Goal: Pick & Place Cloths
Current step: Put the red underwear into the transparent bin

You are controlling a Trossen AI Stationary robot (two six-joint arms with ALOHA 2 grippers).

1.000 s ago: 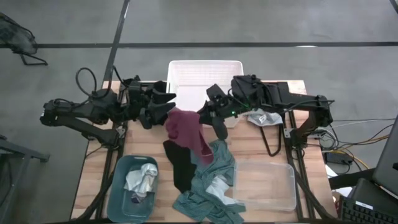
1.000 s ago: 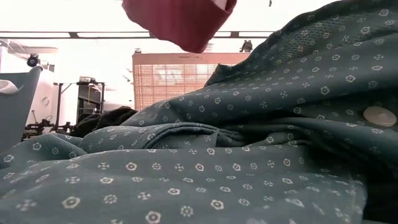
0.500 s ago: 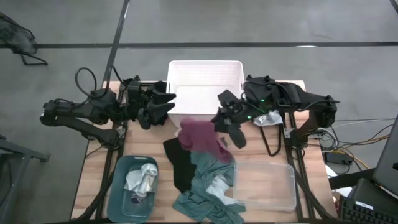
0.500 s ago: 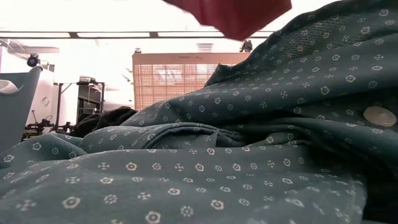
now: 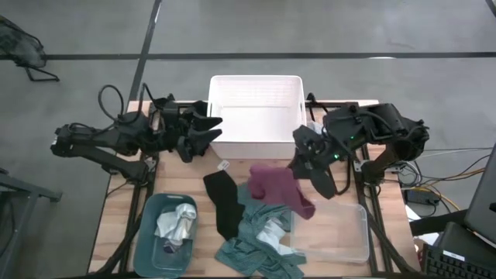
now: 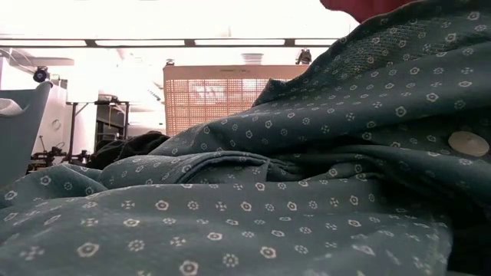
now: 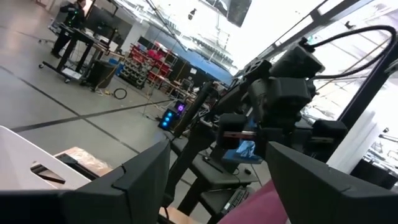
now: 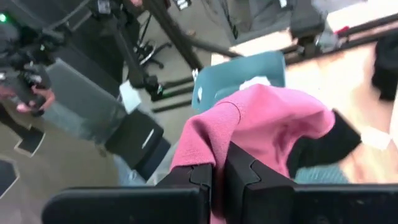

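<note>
One teal bin [image 5: 152, 236] holds white-grey cloths [image 5: 177, 225]; white bin [image 5: 256, 105] bare.

A maroon cloth [image 5: 279, 186] hangs crumpled above the teal-green patterned cloth [image 5: 260, 248]; a black cloth [image 5: 223, 201] lies flat beside it.

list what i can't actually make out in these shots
- Low view: the teal-green patterned cloth fills about the lower half of the frame and hides the table and both grippers; only a corner of the maroon cloth shows.
- High view: how the right gripper pinches the maroon cloth is hidden under its own body.
- High view: what lies in the teal bin beyond a white-grey cloth is too small to tell.
- Left wrist view: the left gripper looks into the room, missing the pile.
</note>
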